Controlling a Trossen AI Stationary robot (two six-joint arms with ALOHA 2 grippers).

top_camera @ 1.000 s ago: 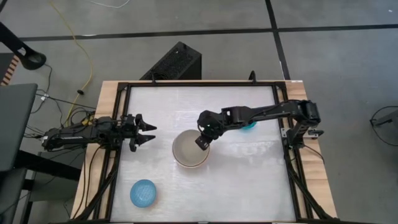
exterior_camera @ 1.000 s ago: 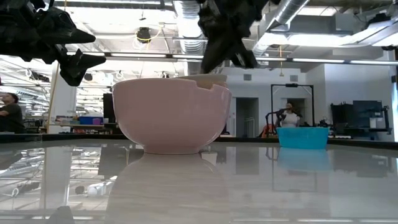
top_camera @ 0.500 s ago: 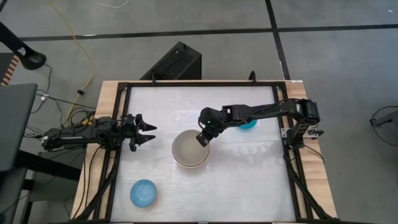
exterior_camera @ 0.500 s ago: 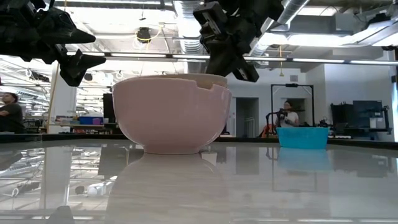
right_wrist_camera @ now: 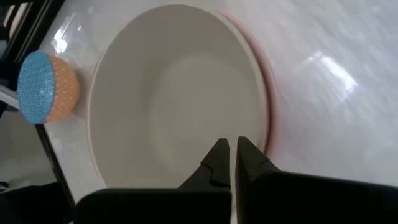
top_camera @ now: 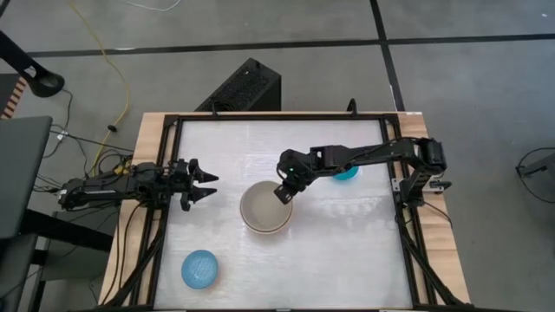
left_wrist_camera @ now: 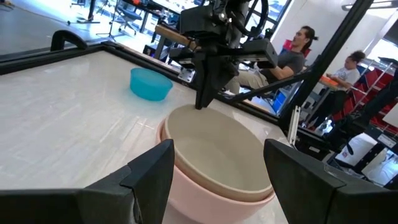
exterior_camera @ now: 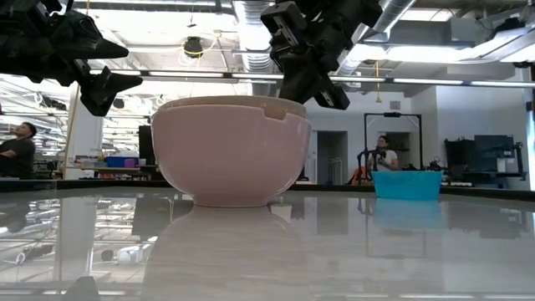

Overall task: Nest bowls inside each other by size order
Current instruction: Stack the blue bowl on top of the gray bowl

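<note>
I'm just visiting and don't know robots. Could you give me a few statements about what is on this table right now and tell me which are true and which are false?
1. A grey-beige bowl sits nested inside the salmon-pink bowl. True.
2. The right gripper is gripping the teal-blue bowl. False: it hangs over the nested bowls' rim with its fingers nearly closed and empty; the teal-blue bowl sits apart on the table.
3. The left gripper is open and holds nothing. True.
4. The light blue bowl is already stacked with the others. False: it stands alone near the table's front left corner.
5. Every bowl is nested. False: two blue ones remain outside.
</note>
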